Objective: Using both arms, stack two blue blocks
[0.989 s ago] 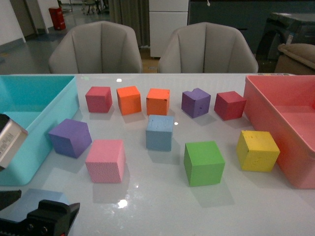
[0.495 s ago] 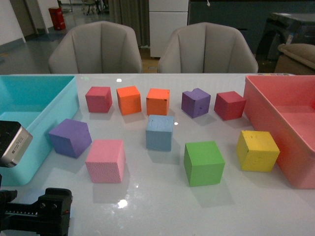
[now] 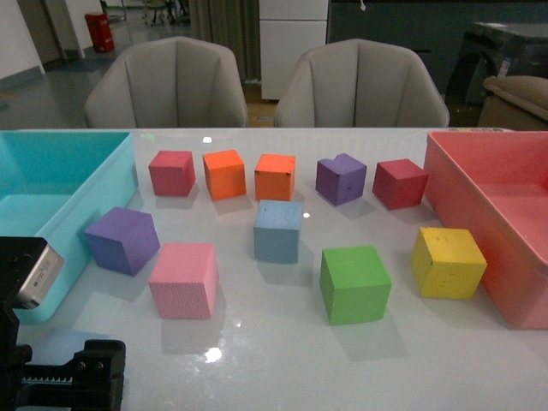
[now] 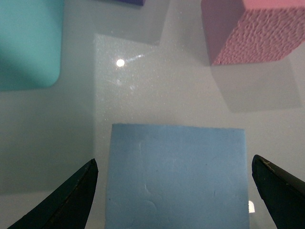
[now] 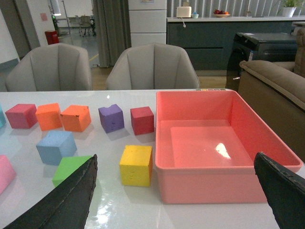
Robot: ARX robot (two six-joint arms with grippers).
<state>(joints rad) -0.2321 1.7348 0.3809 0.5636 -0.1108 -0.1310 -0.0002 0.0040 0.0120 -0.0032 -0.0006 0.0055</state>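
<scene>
The steel-blue block (image 3: pixel 277 230) rests in the middle of the white table (image 3: pixel 274 360) and also shows in the right wrist view (image 5: pixel 56 147). A paler blue block (image 4: pixel 177 176) lies flat on the table right under my left gripper (image 4: pixel 174 162). That gripper is open, one black fingertip (image 4: pixel 81 191) on each side of the block with a gap to it. In the front view the left arm (image 3: pixel 68 377) fills the bottom left corner and covers that block. My right gripper (image 5: pixel 175 160) hangs open above the table's right side and holds nothing.
A turquoise bin (image 3: pixel 51 171) stands at the left and a pink bin (image 3: pixel 479 171) at the right. Purple (image 3: pixel 122 239), pink (image 3: pixel 183 280), green (image 3: pixel 354 283) and yellow (image 3: pixel 448 262) blocks lie around. A row of red, orange and purple blocks (image 3: pixel 225 174) sits behind.
My left arm has dropped lower at the bottom left of the front view and now covers the pale blue block. No block has moved.
</scene>
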